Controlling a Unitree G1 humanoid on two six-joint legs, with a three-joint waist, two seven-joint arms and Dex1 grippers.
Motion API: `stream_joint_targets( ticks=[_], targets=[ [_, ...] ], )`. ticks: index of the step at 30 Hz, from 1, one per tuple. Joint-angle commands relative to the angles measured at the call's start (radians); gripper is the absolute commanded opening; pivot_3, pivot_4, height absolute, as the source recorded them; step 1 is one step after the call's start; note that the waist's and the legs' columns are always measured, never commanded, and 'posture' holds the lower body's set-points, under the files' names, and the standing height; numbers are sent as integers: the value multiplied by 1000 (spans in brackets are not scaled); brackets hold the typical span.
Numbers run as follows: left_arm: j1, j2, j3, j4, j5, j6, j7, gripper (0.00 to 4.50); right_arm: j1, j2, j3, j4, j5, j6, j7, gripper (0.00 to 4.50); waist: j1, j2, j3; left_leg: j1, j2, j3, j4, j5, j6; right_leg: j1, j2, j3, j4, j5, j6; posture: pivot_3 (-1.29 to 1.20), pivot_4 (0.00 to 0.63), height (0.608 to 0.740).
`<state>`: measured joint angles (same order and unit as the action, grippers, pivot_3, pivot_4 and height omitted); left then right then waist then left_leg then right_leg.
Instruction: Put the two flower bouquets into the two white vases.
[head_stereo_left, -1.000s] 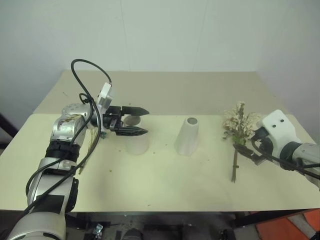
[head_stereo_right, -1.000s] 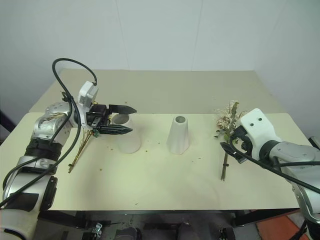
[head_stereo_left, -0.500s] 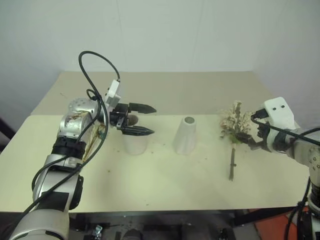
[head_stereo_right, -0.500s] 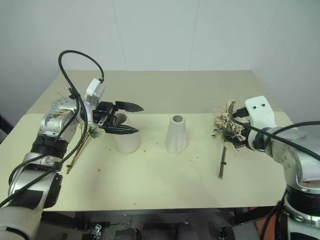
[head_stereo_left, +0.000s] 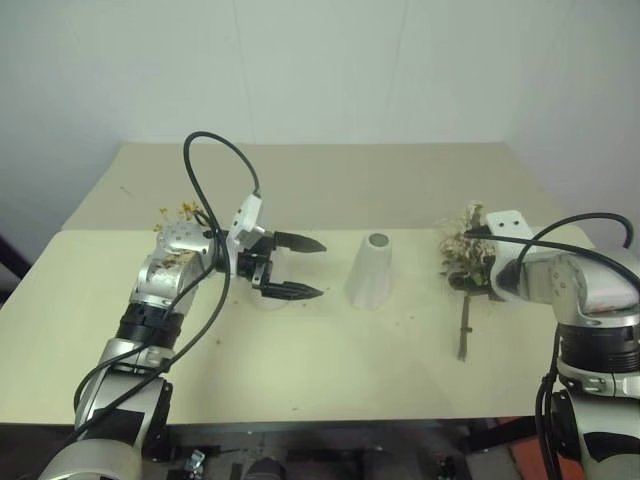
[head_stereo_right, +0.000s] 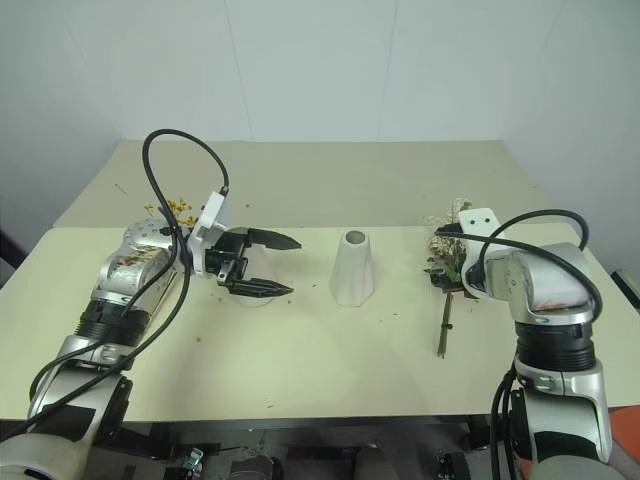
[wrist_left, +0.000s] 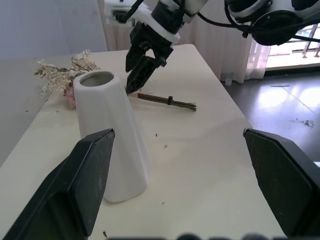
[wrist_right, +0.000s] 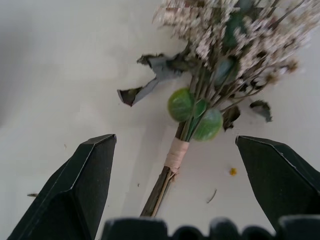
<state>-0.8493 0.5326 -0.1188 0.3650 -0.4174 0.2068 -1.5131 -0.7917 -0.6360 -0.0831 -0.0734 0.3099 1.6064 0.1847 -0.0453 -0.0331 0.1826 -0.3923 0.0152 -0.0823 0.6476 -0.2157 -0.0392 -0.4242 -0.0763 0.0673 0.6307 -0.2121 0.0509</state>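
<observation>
On the tabletop (head_stereo_left: 330, 350), both bouquets lie outside the vases; the right tool (wrist_left: 142, 67) hovers wide open over the pink-and-cream bouquet (wrist_right: 210, 75), the left tool (head_stereo_left: 300, 268) open and empty.

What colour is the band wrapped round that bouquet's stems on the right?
Pale tan band on the bouquet, clearest in the right wrist view.
</observation>
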Motion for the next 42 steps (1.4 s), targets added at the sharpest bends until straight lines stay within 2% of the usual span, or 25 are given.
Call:
stream_joint_targets(
  ticks=[1, 5, 8, 9, 12, 14, 22, 28, 32, 35, 37, 42],
  targets=[
    [1, -11, 19, -31, 0, -32, 8, 4500, -57, 15, -28, 68, -33, 5, -11, 4479, 0, 0, 0, 0, 0, 0, 0, 0, 0, 0, 0, 0, 0, 0, 0, 0, 150, 740],
    [13, -17, 25, -39, -1, -45, 21, 4500, -68, 17, 7, 152, -59, -26, -12, 4479, -1, 0, 0, 0, 0, 0, 0, 0, 0, 0, 0, 0, 0, 0, -1, 0, 150, 740],
    [26, -17, 34, -60, -14, -32, 28, 4500, -73, 23, -14, 178, -59, -35, -1, 4479, -2, 0, 0, 0, 0, 0, -1, 0, 0, 0, 0, 0, -1, 1, -1, 0, 150, 740],
    [30, -16, 35, -66, -17, -28, 28, 4500, -71, 23, -10, 186, -59, -38, 4, 4313, -2, 0, 0, 0, 0, 0, -1, 0, 0, 0, 0, 0, -1, 1, -1, 0, 150, 740],
    [38, -13, 37, -80, -18, -22, 33, 4500, -68, 33, -16, 208, -64, -59, 10, 3567, -2, 0, 0, 0, 0, 0, -1, 0, 0, 0, 0, 0, 0, 1, -1, 0, 150, 740],
    [41, -10, 38, -87, -18, -20, 38, 4500, -72, 47, -27, 227, -79, -80, -3, 2794, -3, 0, 0, 0, 0, 0, -1, 0, 0, 0, 0, 0, 0, 1, -1, 0, 150, 740],
    [31, 2, 49, -105, -22, 4, 47, 4500, -94, 55, -29, 256, -88, -85, 6, 242, -3, 0, 0, 1, 0, 0, -1, 0, 0, 0, 0, 0, 0, 1, -1, 0, 150, 740],
    [5, -10, 71, -114, -31, 31, 109, 4500, -93, 80, -114, 229, -142, -125, -75, 205, -2, 1, 0, 0, 0, 0, -1, 0, 0, 0, 0, 0, 0, 1, -1, 0, 150, 740],
    [4, -1, 77, -136, -46, 69, 118, 4500, -87, 84, -179, 66, -187, -176, -147, 205, -3, 2, 1, 0, 0, 0, -1, 0, 0, 0, 0, 0, 0, 1, -1, 0, 150, 740],
    [12, 12, 75, -163, -43, 96, 118, 4500, -73, 117, -257, -143, -180, -305, -165, 205, -4, 5, 3, 0, 0, 0, -2, 0, 0, -1, 0, 0, 0, 1, -1, 0, 150, 740],
    [20, 18, 77, -184, -45, 117, 125, 4500, -35, 134, -281, -267, -175, -468, -157, 205, -4, 5, 3, 0, 0, 0, -3, 0, 0, -2, 0, 0, 0, 0, 0, 0, 150, 740],
    [38, 41, 80, -233, -46, 187, 161, 4500, -76, 263, -394, -424, -91, -646, -180, 205, -5, 5, 3, 0, 0, 0, -3, 0, 0, -1, 0, 0, 0, -2, 4, 0, 150, 740]
  ],
)
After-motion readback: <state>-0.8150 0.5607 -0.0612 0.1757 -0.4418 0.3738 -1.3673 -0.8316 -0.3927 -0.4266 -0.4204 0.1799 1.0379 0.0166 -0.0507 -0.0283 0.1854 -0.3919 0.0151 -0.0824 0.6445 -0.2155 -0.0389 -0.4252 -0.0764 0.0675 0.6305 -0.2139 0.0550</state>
